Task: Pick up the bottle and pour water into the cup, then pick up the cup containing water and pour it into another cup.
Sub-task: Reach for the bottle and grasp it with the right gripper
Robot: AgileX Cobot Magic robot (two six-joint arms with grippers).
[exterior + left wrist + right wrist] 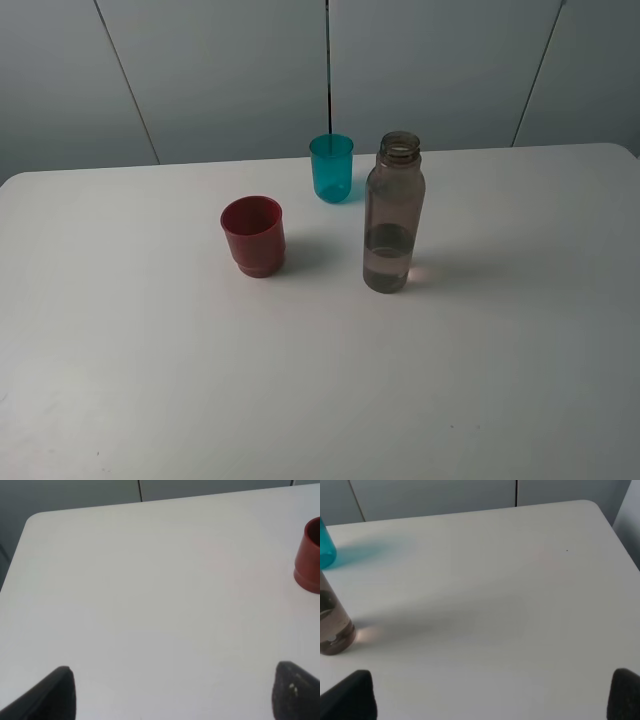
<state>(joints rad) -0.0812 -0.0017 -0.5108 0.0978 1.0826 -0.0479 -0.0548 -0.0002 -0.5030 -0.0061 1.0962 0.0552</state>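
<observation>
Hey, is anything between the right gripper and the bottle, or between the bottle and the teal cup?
Nothing visible does. Only bare table lies between the open right gripper and the bottle. The teal cup stands apart from the bottle with nothing between them; the red cup sits aside.

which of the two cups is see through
The teal cup, the one standing farther back; its walls are translucent. The red cup is opaque, wider, and has a stepped base.
</observation>
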